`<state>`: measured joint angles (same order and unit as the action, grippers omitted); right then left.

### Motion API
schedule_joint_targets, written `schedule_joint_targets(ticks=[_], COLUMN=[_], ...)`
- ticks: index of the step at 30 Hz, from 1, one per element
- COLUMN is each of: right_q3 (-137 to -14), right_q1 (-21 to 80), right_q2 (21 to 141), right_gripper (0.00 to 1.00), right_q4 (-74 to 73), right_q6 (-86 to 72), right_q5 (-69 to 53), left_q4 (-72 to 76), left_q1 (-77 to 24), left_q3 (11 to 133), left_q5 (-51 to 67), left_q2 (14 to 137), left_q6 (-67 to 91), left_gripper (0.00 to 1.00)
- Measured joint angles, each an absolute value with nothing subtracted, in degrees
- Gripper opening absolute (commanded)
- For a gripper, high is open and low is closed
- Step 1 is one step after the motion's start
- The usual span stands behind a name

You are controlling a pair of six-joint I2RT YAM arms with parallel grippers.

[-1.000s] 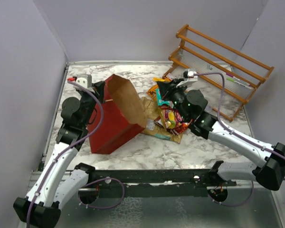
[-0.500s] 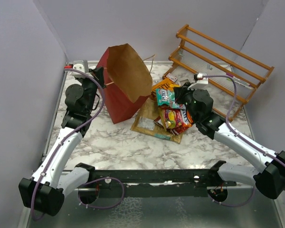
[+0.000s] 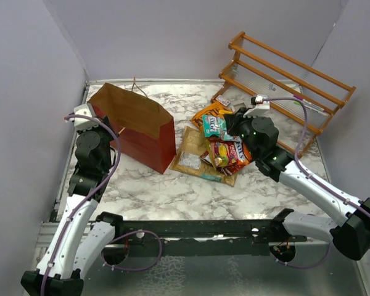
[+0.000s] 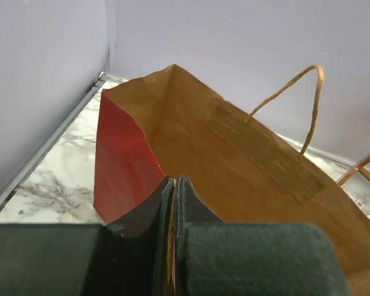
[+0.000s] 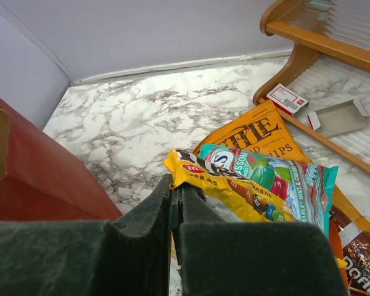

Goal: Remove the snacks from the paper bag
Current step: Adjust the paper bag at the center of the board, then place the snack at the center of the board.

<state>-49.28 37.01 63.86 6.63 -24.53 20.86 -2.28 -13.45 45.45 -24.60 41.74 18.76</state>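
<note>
The paper bag (image 3: 142,126), dark red outside and brown inside, stands tilted at the left of the table. My left gripper (image 3: 91,120) is shut on one of its string handles. In the left wrist view that handle sits between the jaws (image 4: 174,182), and the brown inside (image 4: 234,166) and the other string handle (image 4: 308,105) show. The snacks lie piled right of the bag: an orange Kettle bag (image 3: 208,113), a teal pack (image 3: 214,126), red packs (image 3: 232,153) and a tan bag (image 3: 194,151). My right gripper (image 3: 229,127) is shut just above the pile, its tips (image 5: 176,185) at the yellow pack's (image 5: 222,179) edge.
A wooden slatted rack (image 3: 283,68) stands at the back right, with a small red and white box (image 5: 287,97) and a grey tray (image 5: 336,117) by its foot. Walls close the left, back and right sides. Bare marble (image 3: 191,191) lies in front of the pile.
My left arm has swung the bag from raised over the table down and to the left. The snacks stay in their pile. My right gripper moved right and down, then held still.
</note>
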Motion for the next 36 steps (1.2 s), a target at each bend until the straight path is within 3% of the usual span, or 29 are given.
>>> schedule_joint_targets(ticks=[5,14,28,36], right_q3=[-47.2,-44.4,-51.6,-43.5], right_q1=[37.0,36.1,31.1,31.0], right_q2=[63.5,62.8,73.7,76.5], right_gripper=[0.02,0.02,0.02,0.03], right_q4=[6.6,5.6,10.1,15.4], right_q6=[-23.6,-21.2,-17.2,-24.8], right_q5=[20.3,20.4,18.7,6.1], left_q4=[-6.1,-12.5,-17.7,-18.5], left_q1=[-13.5,-13.5,-13.5,-13.5], left_q3=[43.3,44.6,55.5,58.2], left_q5=[-26.5,-26.8,-27.3,-27.1], left_q2=[37.1,33.8,31.3,31.6], left_q6=[18.2,17.4,16.9,14.2], left_gripper=[0.33,0.96,0.99,0.99])
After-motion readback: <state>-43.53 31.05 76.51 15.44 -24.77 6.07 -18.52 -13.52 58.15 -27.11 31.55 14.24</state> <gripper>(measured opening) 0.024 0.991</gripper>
